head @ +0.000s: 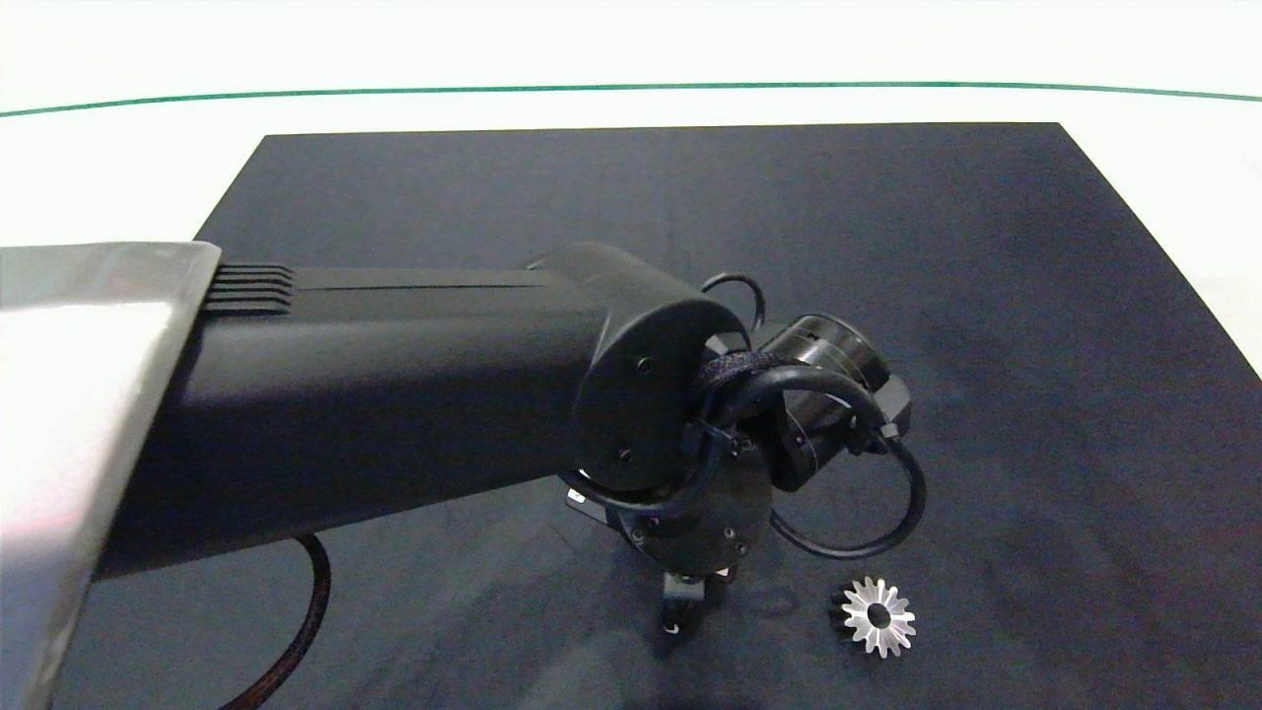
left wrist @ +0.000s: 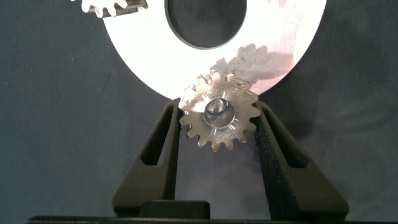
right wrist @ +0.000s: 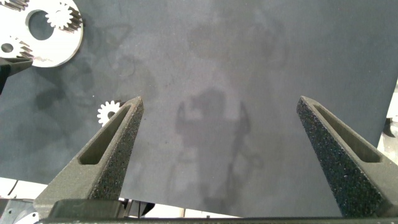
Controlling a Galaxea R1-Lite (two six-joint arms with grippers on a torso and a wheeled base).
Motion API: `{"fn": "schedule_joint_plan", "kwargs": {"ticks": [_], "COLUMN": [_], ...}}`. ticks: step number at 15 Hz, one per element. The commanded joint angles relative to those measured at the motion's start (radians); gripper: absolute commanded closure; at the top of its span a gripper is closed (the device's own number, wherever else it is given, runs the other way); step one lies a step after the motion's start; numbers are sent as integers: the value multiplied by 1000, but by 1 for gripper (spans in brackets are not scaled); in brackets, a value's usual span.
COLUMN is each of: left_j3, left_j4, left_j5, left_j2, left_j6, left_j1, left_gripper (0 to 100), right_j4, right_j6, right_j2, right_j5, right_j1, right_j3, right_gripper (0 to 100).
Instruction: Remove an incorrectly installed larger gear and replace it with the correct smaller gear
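larger gear (left wrist: 218, 116) between left jaws, on ring plate (left wrist: 143, 59), smaller gear (head: 877, 617) apart

You're looking at a lab or test bench rather than a home: a dark mat (head: 690, 197) is spread over a plain white table (head: 631, 49) marked with a thin green line (head: 631, 87). A flat metal ring plate (left wrist: 143, 56) with small gears on it lies on the mat, with no household clutter around.

Head camera looks down from above; wrist cameras, perhaps nearer, share the mat (head: 690, 197).
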Motion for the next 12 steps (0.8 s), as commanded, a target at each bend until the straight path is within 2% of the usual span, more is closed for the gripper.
{"fn": "schedule_joint_plan", "kwargs": {"ticks": [1,2,3,12], "left_j3": [17,20,21,9], "left_j4": [4,4,4,4], "left_j5": [-1,-1,-1,-1], "left_j2": [0,0,0,-16], "left_j6": [-17,-17,-19,-32], "left_j1": [0,0,1,3], "left_gripper": [100,100,0,0], "right_j4": [5,5,5,5], "right_j6": [0,0,0,0], "right_j2": [1,1,1,1], "right_j5": [0,-2,0,7], "right_j1": [0,0,0,-14], "right_j3": [-2,-2,-2,-2], "right_gripper": [0,0,0,0]}}
